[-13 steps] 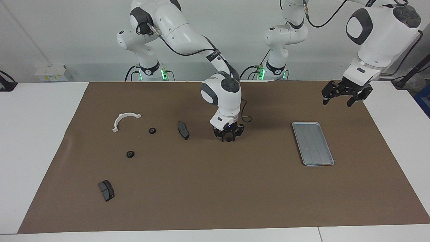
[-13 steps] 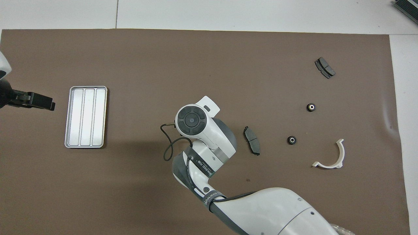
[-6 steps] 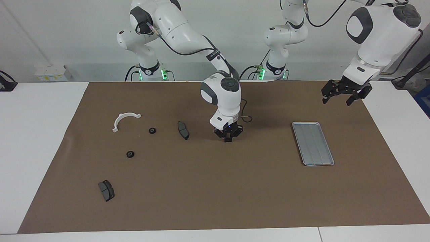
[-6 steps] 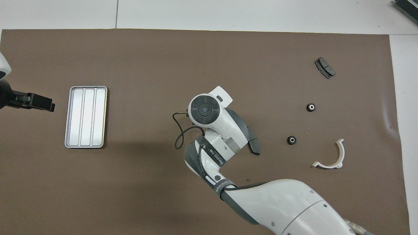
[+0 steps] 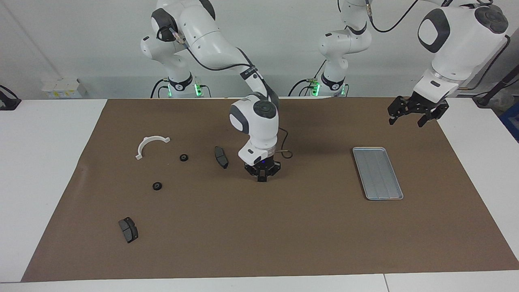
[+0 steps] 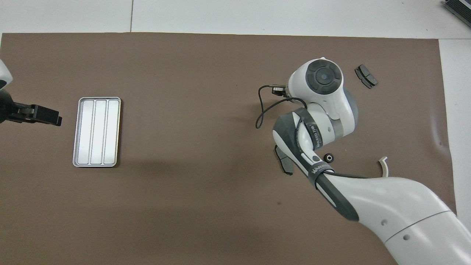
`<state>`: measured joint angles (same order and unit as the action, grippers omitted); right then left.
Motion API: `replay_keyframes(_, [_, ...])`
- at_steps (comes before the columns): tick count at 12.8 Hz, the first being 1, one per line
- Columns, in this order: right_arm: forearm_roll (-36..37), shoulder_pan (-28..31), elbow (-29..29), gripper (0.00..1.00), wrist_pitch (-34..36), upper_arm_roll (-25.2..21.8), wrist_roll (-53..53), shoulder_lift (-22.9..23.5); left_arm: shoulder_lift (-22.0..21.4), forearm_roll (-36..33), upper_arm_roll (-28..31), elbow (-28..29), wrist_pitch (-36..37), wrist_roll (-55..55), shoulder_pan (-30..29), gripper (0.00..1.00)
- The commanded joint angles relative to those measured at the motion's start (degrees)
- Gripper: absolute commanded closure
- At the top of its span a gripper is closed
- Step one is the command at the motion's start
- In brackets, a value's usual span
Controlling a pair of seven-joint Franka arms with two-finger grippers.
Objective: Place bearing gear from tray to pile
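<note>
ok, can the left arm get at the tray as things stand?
Probably yes. The left pincer hangs open over the mat close to the tray. Nothing lies between them, and the right pincer is away over the mat's middle.

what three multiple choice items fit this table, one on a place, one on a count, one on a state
1. Where does the white bracket lie?
A. on the floor
B. on the brown mat, toward the right arm's end
C. inside a box

2. How many dark brake pads lie on the mat?
A. one
B. two
C. four

3. How is the left pincer?
A. open, holding nothing
B. shut on a pad
C. shut on the bracket

Key: 1 B, it rests flat on the mat; 2 B, two pads show, well apart; 3 A, its fingers stand spread in the air.
</note>
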<state>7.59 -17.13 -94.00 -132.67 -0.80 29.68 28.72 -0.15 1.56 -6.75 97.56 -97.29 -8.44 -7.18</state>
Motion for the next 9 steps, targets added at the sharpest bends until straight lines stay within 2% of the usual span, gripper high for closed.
replay_keyframes(1, [0.0, 4.7, -6.7, 1.0, -4.1, 1.2, -5.6, -2.7, -1.8, -0.2, 0.5, 1.7, -0.6, 2.5, 0.5, 0.0])
replay_keyframes(2, [-0.1, 5.3, -8.7, 1.0, -4.6, 1.2, -7.9, -3.3, -1.8, -0.2, 0.5, 1.7, -0.7, 2.5, 0.5, 0.0])
replay_keyframes(3, [-0.1, 5.8, -10.7, 0.96, -5.0, 1.2, -9.3, -3.8, -1.8, -0.2, 0.5, 1.7, -0.9, 2.5, 0.6, 0.0])
replay_keyframes(4, [-0.1, 6.2, -11.6, 0.87, -5.7, 1.2, -9.7, -3.9, -1.7, -0.2, 0.5, 1.7, -1.0, 2.5, 0.6, 0.0])
replay_keyframes(5, [-0.1, 7.2, -11.9, 0.56, -5.7, 1.2, -10.9, -4.1, -1.6, -0.2, 0.4, 1.7, -1.0, 2.5, 0.7, 0.0])
replay_keyframes(6, [-0.1, 7.3, -11.4, 0.07, -5.7, 1.2, -11.0, -4.1, -1.6, -0.2, 0.4, 1.7, -1.0, 2.5, 1.0, 0.0])
replay_keyframes(7, [-0.1, 7.5, -10.9, 0.0, -5.7, 1.2, -11.0, -4.1, -1.6, -0.2, 0.4, 1.7, -1.2, 2.5, 1.8, 0.0])
replay_keyframes(9, [-0.1, 8.5, -10.5, 0.0, -5.0, 1.2, -11.1, -6.3, -1.6, -0.2, 0.4, 1.7, -1.2, 2.9, 2.5, 0.0])
